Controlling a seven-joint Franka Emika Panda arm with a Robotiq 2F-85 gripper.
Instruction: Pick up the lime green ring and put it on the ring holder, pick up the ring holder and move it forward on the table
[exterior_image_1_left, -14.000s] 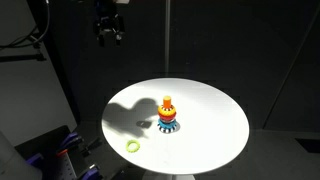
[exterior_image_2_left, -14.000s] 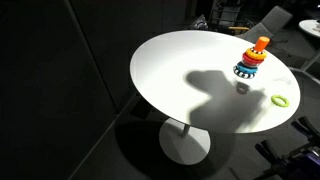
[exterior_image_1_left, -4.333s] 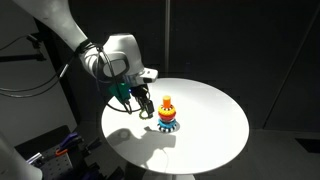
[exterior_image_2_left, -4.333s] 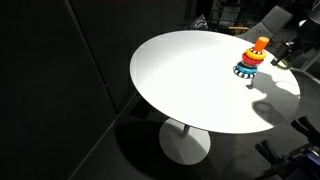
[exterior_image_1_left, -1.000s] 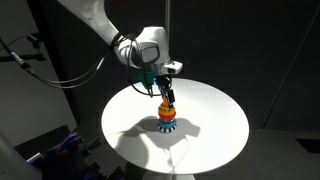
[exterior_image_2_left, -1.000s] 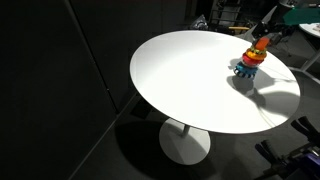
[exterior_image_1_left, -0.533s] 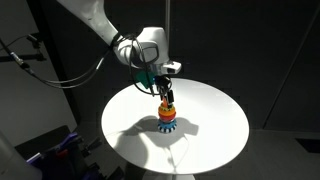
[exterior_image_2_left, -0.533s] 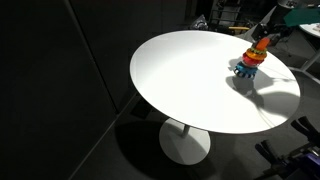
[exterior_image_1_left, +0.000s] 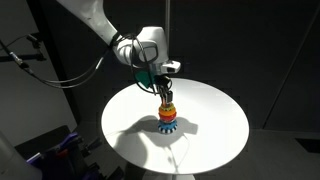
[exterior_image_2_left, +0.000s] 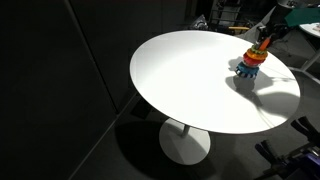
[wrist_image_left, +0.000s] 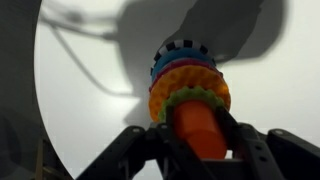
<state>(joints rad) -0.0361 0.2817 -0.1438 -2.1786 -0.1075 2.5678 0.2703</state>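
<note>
A round white desk (exterior_image_1_left: 215, 110) stands on a white pedestal (exterior_image_2_left: 184, 140) in a dark room with black walls or drapes on some sides. Strong light falls on the top, so the arm (exterior_image_1_left: 100, 25) throws a hard shadow (exterior_image_1_left: 135, 125) across it. In an exterior view, cables (exterior_image_1_left: 25, 60) hang at the edge of the picture.

The ring holder (exterior_image_1_left: 167, 120) stands upright on the desk (exterior_image_2_left: 180, 70), well in from the rim in both exterior views. It is a small cone-shaped stack. At the bottom is a blue scalloped base, above it pink and orange scalloped rings, and at the top an orange peak.

In the wrist view the lime green ring (wrist_image_left: 172, 100) sits around that peak on top of the orange ring, on the ring holder (wrist_image_left: 185, 75).

The hand (exterior_image_1_left: 166, 93) hangs straight above the toy, pointing down. Its dark fingers (wrist_image_left: 135, 150) stand on either side of the orange peak. Whether they press on the peak or stand just clear of it, I cannot tell. In an exterior view the hand (exterior_image_2_left: 262, 40) is directly over the ring holder (exterior_image_2_left: 249, 64).
</note>
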